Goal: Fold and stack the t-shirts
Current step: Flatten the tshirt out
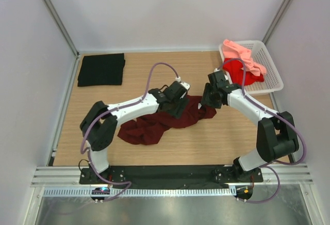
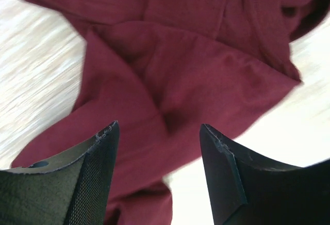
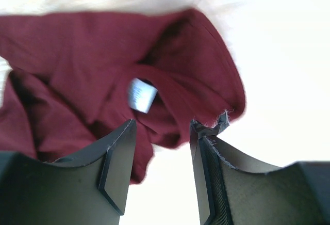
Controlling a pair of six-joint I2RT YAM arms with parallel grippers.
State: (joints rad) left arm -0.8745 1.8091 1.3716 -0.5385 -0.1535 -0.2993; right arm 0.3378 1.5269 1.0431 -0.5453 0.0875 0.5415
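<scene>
Where the arm bases meet its near edge, a pale wooden worktop (image 1: 206, 142) enclosed by white wall panels (image 1: 154, 13) carries one crumpled maroon t-shirt (image 1: 149, 127) at mid-depth, its long axis running near-left to far-right and its collar end, with the white neck label (image 3: 142, 95), lying toward the right. Left claw (image 2: 160, 127) and right claw (image 3: 162, 124): each over this cloth, jaws parted, nothing gripped. Far left: black t-shirt (image 1: 101, 69), folded flat; far right: white lattice basket (image 1: 270, 65) holding a red t-shirt (image 1: 238, 71) and a salmon pink t-shirt (image 1: 242, 54).
</scene>
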